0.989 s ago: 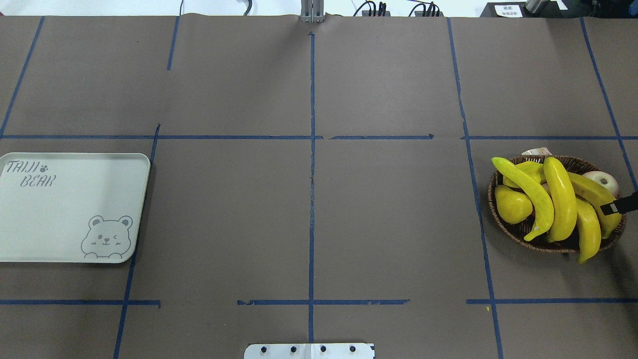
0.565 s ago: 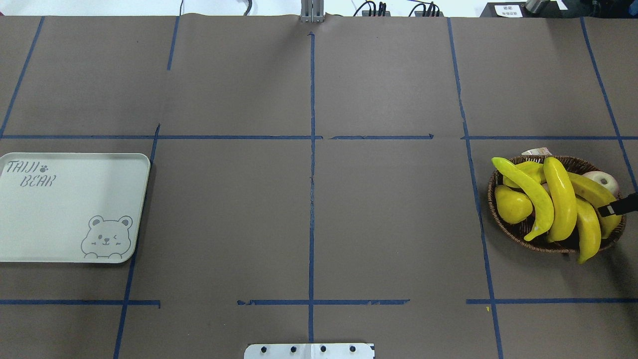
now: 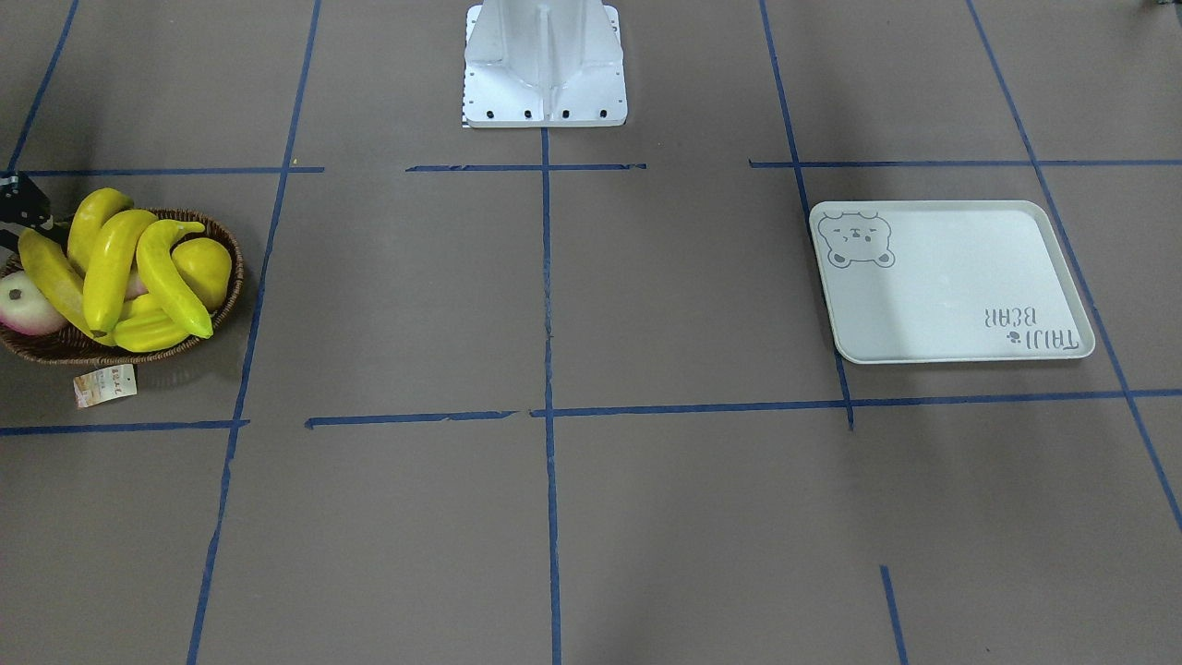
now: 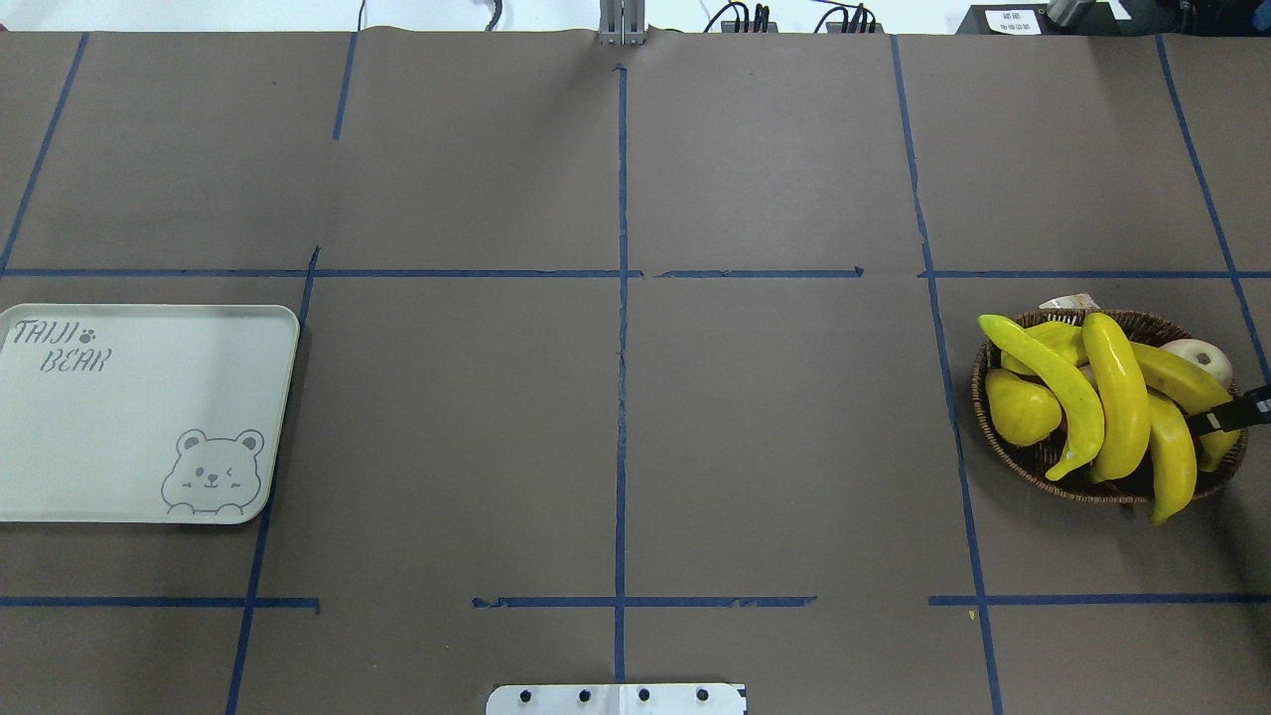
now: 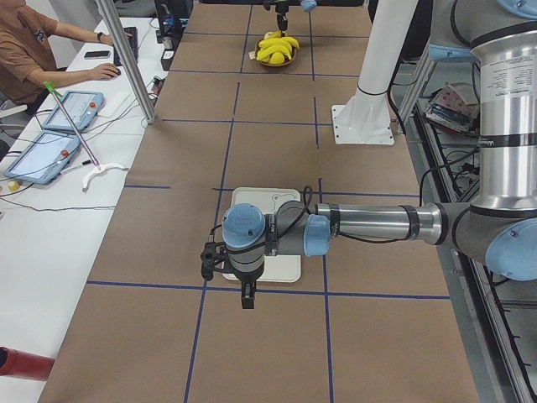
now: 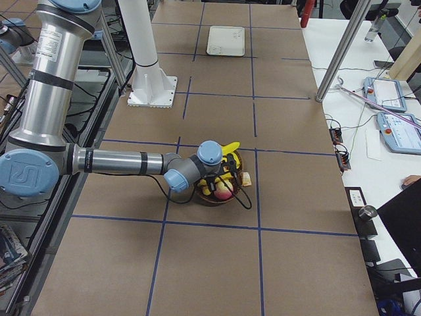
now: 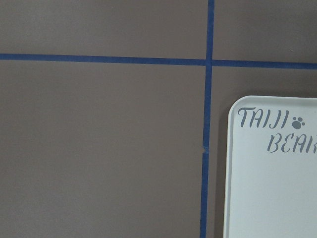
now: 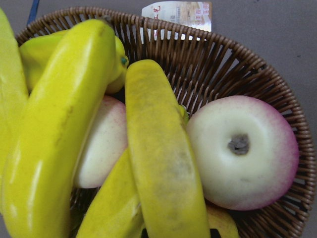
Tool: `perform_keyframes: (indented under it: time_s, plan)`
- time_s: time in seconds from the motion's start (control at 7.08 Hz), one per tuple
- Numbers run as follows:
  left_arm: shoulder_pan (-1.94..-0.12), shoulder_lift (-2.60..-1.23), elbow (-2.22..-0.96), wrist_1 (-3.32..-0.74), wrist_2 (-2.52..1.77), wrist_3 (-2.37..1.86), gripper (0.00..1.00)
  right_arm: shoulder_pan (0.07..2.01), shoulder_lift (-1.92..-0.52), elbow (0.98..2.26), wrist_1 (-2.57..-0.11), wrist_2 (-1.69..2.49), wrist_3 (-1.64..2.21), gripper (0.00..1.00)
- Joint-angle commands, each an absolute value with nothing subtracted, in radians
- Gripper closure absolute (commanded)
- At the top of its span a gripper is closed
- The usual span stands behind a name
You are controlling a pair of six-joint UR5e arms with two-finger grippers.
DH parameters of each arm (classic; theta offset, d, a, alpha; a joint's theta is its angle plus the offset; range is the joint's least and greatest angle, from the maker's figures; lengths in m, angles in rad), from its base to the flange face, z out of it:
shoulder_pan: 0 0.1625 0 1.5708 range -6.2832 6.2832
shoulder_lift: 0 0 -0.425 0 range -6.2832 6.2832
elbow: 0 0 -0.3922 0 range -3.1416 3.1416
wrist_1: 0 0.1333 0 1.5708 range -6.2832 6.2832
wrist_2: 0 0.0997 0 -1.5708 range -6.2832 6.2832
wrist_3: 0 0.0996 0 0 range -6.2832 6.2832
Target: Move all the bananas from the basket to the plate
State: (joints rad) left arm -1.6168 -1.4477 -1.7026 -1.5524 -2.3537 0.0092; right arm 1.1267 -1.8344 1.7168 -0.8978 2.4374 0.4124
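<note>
Lettering on the plate reads TAIJI BEAR, grey capitals.

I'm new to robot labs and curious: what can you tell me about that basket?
The basket is a shallow oval of brown woven wicker, flat on the brown table at the robot's right. A paper tag lies by its rim. It holds bananas, a yellow pear and a pink-white apple; one banana overhangs the rim. The right gripper hangs above it.
</note>
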Motion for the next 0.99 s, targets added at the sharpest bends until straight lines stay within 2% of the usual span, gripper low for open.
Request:
perform_keyframes:
  time_s: [0.0,0.57,0.85]
  plan:
    - [-1.617,-1.45,-1.703,-1.552,-2.353,0.009,0.0,1.156,-1.832,1.741,-0.897,2.476,0.411,1.0]
    - [-1.617,-1.451,-1.703,-1.549,-2.356,0.008,0.0,1.452,-1.842,1.796,-0.905,2.525,0.37,1.0]
    - [-1.617,-1.457,-1.712,-1.557,-2.378,0.011,0.0,1.433,-1.733,1.798,-0.913,2.523,0.423,1.0]
